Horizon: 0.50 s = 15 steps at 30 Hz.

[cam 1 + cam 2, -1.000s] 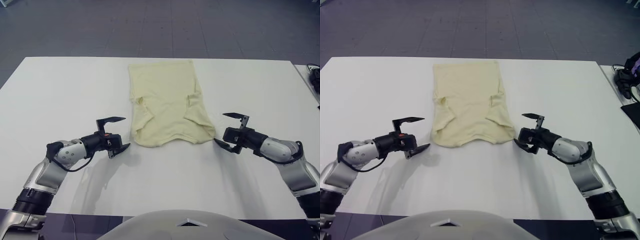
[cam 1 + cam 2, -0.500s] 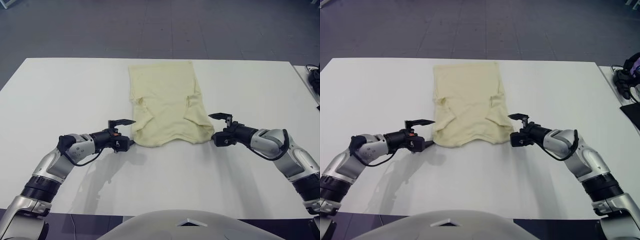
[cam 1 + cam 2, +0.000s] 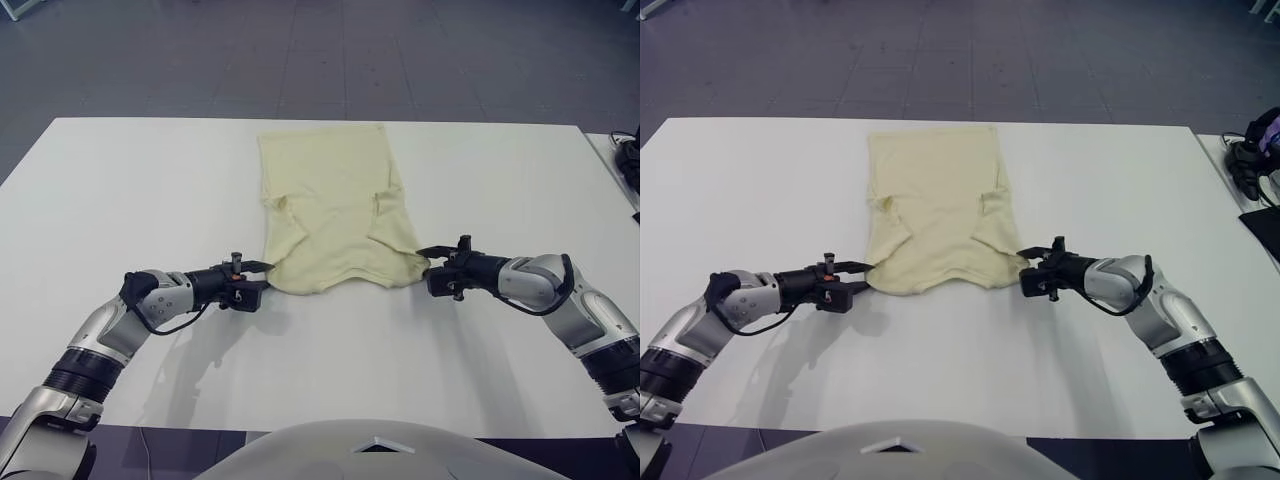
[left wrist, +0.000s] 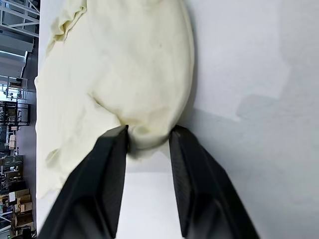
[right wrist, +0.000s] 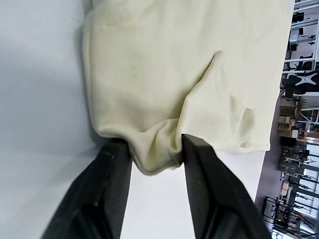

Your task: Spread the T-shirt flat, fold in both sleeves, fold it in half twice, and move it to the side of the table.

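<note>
As T-shirt soft, limp, light: left gripper pinching near-left corner, right gripper pinching near-right corner; corners judged best hold

Open tabletop flanks the T-shirt left, right and near.

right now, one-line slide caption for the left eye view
The left claw and right claw each grip a near corner of the T-shirt, sleeves folded in, on the white table.
</note>
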Tool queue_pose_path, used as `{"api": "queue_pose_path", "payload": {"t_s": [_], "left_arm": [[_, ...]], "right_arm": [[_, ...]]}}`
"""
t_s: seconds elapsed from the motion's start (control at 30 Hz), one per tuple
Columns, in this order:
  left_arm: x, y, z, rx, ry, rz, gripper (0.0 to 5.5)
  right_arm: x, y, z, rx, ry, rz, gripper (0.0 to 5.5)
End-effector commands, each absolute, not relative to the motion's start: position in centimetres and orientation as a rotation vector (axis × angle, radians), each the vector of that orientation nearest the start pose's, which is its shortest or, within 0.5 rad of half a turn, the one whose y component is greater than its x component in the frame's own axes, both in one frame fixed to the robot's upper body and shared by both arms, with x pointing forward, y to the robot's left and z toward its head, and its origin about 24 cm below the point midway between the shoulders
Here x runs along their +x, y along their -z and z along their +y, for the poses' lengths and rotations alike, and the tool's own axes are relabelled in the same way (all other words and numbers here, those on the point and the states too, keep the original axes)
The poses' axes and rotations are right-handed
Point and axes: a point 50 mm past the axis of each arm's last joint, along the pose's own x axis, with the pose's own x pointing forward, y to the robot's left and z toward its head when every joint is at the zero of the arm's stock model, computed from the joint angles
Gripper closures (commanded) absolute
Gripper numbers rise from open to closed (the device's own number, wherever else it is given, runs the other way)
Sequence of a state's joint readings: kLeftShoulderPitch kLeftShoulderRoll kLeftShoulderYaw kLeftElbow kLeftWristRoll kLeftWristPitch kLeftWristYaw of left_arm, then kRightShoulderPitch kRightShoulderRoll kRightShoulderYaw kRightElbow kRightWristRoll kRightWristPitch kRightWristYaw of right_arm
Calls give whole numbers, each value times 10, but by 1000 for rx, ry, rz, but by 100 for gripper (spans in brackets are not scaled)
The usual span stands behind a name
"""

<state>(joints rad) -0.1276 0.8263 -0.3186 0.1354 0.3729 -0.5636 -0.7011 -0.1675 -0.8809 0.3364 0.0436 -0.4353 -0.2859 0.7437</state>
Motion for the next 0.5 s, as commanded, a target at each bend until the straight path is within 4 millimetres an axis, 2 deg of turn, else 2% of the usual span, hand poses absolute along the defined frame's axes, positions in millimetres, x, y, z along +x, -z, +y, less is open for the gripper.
{"api": "queue_pose_path", "payload": {"t_s": [0.03, 0.17, 0.23, 0.33, 0.5], "left_arm": [[230, -43, 210, 1283, 1227, 98, 477], [231, -46, 211, 1264, 1209, 84, 544], [232, -50, 212, 1253, 1187, 70, 550], [232, -58, 211, 1197, 1163, 42, 550], [222, -81, 210, 1107, 1201, 11, 550]], "right_arm": [[227, -34, -219, -1168, -1170, 465, 447], [228, -41, -218, -1011, -1127, 492, 516], [229, -47, -219, -967, -1103, 491, 543], [228, -59, -219, -927, -1089, 471, 547], [219, -93, -216, -824, -1116, 446, 547]]}}
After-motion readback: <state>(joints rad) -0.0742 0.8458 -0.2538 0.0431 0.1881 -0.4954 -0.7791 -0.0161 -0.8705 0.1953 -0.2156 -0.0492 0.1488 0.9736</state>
